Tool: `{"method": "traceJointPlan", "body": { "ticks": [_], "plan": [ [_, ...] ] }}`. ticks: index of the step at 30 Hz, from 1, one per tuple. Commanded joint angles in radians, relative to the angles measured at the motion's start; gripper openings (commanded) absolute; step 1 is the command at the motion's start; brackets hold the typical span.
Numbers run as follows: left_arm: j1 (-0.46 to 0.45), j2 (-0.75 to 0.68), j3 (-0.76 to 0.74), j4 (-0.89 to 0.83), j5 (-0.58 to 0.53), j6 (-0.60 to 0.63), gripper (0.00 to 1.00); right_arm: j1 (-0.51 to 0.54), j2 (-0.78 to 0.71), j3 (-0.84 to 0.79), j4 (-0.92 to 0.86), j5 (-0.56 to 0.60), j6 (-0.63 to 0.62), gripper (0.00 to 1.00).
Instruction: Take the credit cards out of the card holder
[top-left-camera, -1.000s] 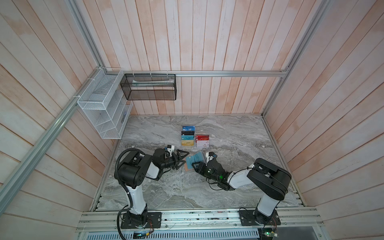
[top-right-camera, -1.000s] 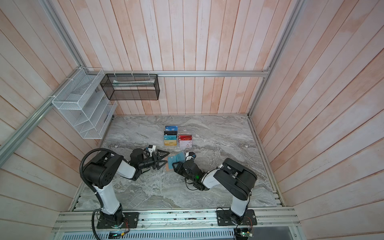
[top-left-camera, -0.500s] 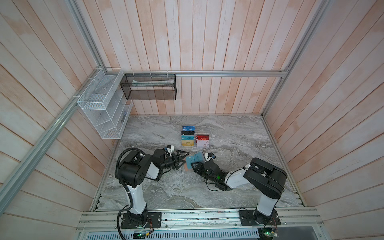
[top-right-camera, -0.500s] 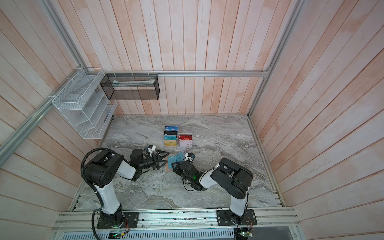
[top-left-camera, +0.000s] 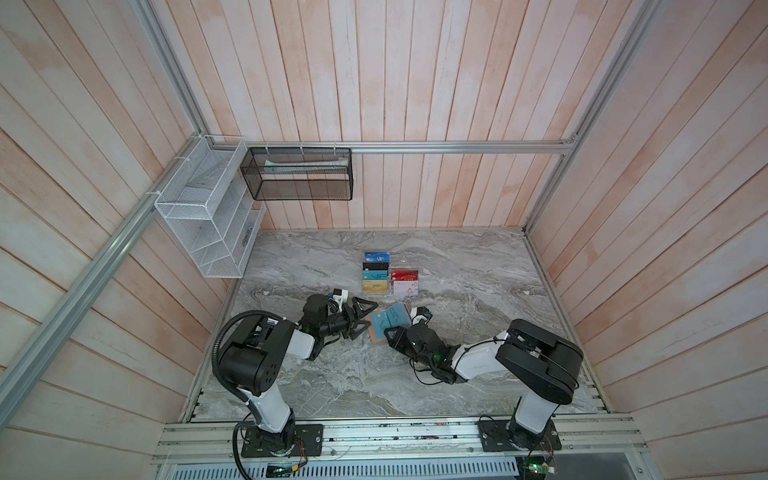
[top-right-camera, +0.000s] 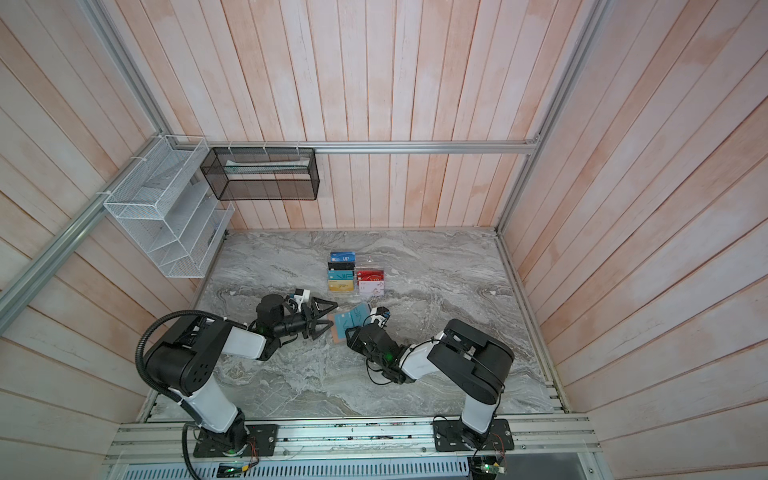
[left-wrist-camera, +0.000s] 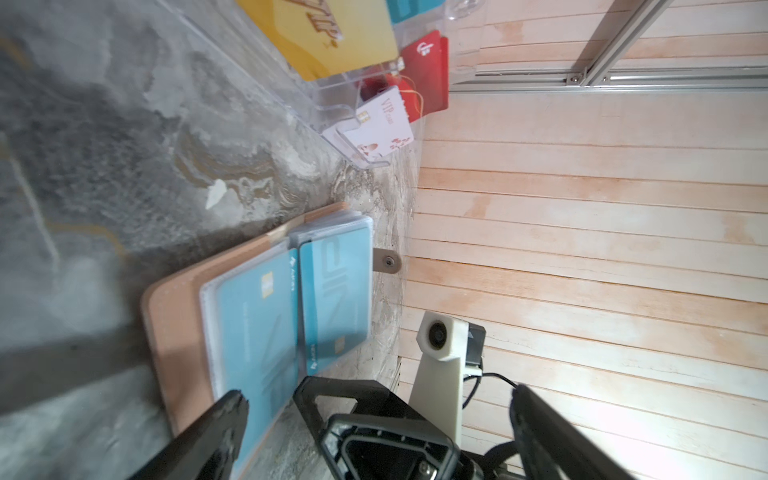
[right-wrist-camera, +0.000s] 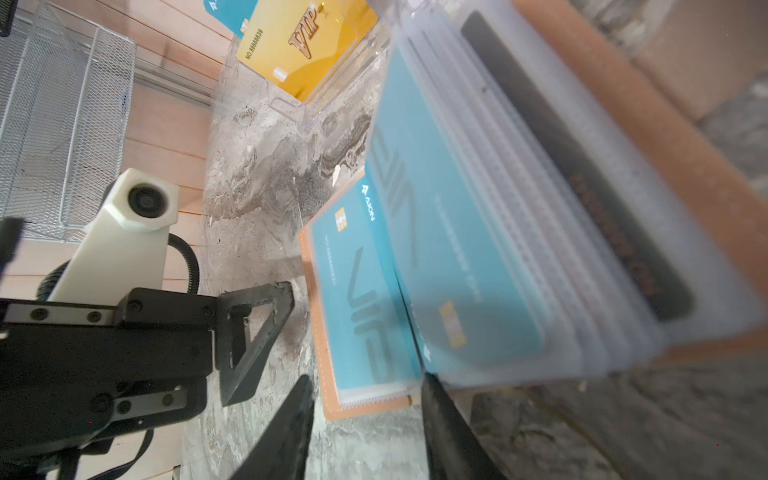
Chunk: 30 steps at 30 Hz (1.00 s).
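Observation:
The card holder (top-left-camera: 376, 336) (top-right-camera: 337, 336) lies open on the marble table, its tan cover (left-wrist-camera: 174, 316) (right-wrist-camera: 665, 137) underneath. Teal credit cards sit in the clear sleeves of both pages (left-wrist-camera: 253, 328) (left-wrist-camera: 336, 286) (right-wrist-camera: 357, 291) (right-wrist-camera: 449, 232). A black card (right-wrist-camera: 561, 158) shows through deeper sleeves. My left gripper (top-left-camera: 368, 319) (top-right-camera: 328, 320) (left-wrist-camera: 376, 397) stands wide open at the holder's left edge, holding nothing. My right gripper (top-left-camera: 397, 328) (top-right-camera: 353, 330) (right-wrist-camera: 368, 382) is at the holder's near edge, jaws partly apart. One of its fingers (right-wrist-camera: 436, 399) is by the spine under the raised page stack.
A clear acrylic stand (top-left-camera: 405, 261) (left-wrist-camera: 332, 89) with several coloured cards is just behind the holder. A white wire rack (top-left-camera: 208, 216) hangs on the left wall and a black mesh basket (top-left-camera: 297, 174) on the back wall. The holder's snap tab (left-wrist-camera: 386, 262) sticks out sideways.
My right gripper has stayed in place and its jaws have narrowed slightly. The left gripper has risen slightly and stayed wide open.

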Motion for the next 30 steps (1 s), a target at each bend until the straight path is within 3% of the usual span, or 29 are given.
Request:
{"method": "traceJointPlan", "body": {
  "ticks": [1, 6, 16, 30],
  "plan": [
    [-0.002, -0.052, 0.038, -0.087, 0.007, 0.022, 1.0, -0.002, -0.054, 0.031, -0.066, 0.004, -0.081, 0.46],
    [-0.002, -0.041, 0.052, -0.061, 0.0, -0.011, 1.0, -0.022, -0.111, 0.007, -0.09, 0.041, -0.097, 0.49],
    [-0.023, 0.121, 0.073, 0.12, 0.004, -0.12, 1.0, -0.143, -0.097, -0.004, -0.061, -0.111, -0.144, 0.49],
    [-0.055, 0.171, 0.14, 0.101, -0.003, -0.119, 1.0, -0.203, -0.015, -0.055, 0.015, -0.181, -0.114, 0.48]
  ]
}}
